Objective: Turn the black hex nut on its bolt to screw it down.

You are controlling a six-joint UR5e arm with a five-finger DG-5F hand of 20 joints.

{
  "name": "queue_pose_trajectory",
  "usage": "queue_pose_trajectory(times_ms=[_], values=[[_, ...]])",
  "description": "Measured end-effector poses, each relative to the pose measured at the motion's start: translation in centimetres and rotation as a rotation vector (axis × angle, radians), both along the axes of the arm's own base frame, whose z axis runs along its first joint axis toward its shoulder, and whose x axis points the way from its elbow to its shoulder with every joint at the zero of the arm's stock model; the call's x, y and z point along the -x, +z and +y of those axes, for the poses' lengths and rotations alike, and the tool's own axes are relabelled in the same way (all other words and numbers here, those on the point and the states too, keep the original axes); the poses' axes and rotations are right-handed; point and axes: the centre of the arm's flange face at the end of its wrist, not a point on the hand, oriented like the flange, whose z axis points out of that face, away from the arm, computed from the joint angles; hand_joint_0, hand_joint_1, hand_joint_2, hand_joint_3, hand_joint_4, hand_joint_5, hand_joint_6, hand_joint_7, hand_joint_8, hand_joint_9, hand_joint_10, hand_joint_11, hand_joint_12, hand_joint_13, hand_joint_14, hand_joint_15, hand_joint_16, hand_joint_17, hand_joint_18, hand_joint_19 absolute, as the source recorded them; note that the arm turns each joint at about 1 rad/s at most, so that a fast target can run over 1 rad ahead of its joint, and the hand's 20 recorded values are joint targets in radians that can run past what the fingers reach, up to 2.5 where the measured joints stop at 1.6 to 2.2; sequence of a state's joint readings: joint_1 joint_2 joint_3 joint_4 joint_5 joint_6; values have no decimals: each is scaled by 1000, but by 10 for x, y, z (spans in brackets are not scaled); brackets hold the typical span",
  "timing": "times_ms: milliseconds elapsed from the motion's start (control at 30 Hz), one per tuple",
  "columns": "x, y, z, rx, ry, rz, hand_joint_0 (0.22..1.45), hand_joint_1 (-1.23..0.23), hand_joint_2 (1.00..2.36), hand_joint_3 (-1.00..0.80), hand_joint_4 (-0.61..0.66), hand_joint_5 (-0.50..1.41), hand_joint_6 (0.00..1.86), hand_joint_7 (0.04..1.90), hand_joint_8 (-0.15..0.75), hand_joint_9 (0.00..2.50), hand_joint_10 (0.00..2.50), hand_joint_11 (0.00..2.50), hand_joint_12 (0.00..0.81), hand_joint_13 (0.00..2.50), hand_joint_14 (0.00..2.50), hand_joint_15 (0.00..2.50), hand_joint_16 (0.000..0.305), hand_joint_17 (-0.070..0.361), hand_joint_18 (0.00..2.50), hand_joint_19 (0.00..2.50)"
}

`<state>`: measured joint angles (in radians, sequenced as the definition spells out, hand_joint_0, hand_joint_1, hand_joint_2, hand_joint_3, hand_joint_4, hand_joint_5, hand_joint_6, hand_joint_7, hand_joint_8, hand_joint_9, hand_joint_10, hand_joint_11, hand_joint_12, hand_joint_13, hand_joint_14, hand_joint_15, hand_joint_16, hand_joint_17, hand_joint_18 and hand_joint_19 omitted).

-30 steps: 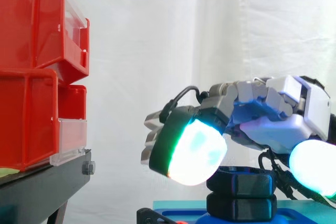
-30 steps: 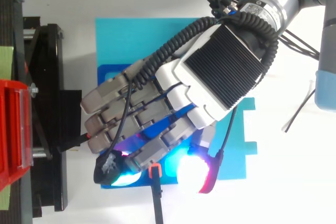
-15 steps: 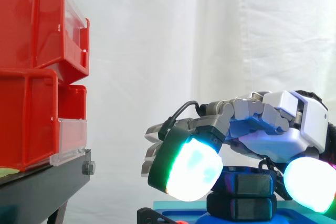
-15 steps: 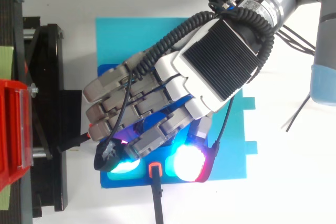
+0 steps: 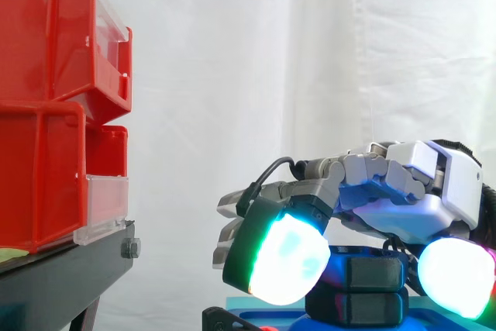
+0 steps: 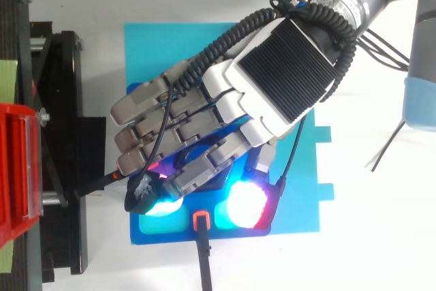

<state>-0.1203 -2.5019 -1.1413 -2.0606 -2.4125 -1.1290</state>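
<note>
The black hex nut [image 5: 356, 288] sits on its bolt as a dark two-tier block on the blue board [image 6: 157, 52]. My hand [image 5: 403, 191] hovers palm-down right over it, so in the top view my fingers partly cover the nut. The fingers are loosely curved. One glowing cyan-green pad [image 5: 287, 260] hangs in front of the nut's left edge and another glowing pad [image 5: 457, 267] to its right, both at the height of its upper tier. Whether any pad touches the nut is hidden.
Red bins [image 5: 46, 114] are stacked on a black stand [image 5: 70, 277] at the left, a short way from the board. An orange-tipped plug [image 6: 201, 221] sits at the board's near edge. A white curtain hangs behind.
The hand has sunk lower over the nut, its glowing pads coming down to the level of the nut's upper tier. It has also turned slightly. The nut and board have not moved.
</note>
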Motion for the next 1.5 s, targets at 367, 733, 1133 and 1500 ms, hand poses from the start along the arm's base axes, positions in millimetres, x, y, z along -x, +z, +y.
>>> queue_pose_trajectory(times_ms=[367, 733, 1133, 1500], values=[[2, 0, -7, 10, 1, -7, 450, -398, 1000, -500, 240, -151, 502, 924, 285, 512, 6, 290, 316, 521, 5, 158, 55, 123, 488, 308], [4, 1, -16, 24, 6, -20, 360, -462, 1000, -500, 288, -152, 502, 927, 323, 529, 6, 313, 356, 545, 5, 161, 64, 144, 538, 302], [6, 1, -20, 25, 2, -20, 433, -468, 1000, -500, 259, -150, 502, 944, 291, 521, 7, 323, 316, 516, 5, 157, 55, 124, 495, 314], [6, 2, -22, 31, 5, -28, 528, -491, 1001, -481, 220, -149, 503, 948, 261, 524, 10, 333, 277, 494, 5, 167, 47, 105, 450, 334]])
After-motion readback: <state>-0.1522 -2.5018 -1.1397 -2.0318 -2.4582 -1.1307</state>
